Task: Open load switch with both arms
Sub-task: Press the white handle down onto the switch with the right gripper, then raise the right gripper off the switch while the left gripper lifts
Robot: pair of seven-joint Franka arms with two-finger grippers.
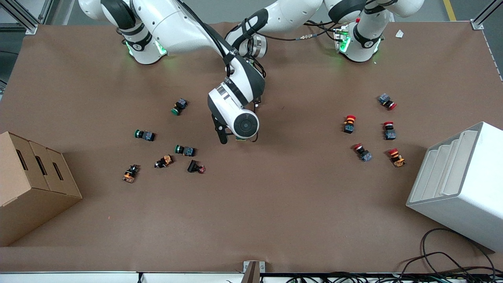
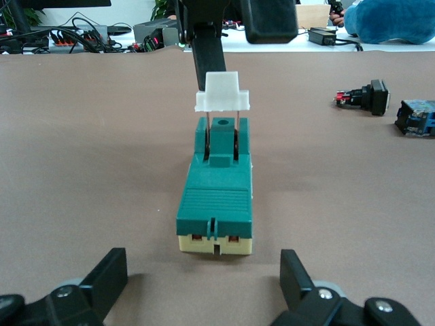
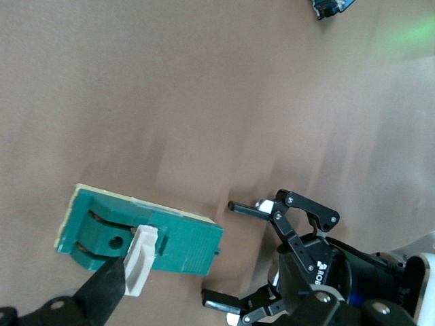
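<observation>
The load switch is a dark-green block on a cream base, lying on the brown table between the two grippers. Its white lever stands raised over one end. My left gripper is open, low at the switch's other end, with its fingers apart from the block. My right gripper is open over the lever end, one finger resting against the white lever. In the front view the right arm's wrist covers the left gripper and nearly all of the load switch.
Green and black push buttons lie toward the right arm's end, red ones toward the left arm's end. A cardboard box and a white stepped bin stand at the table's two ends.
</observation>
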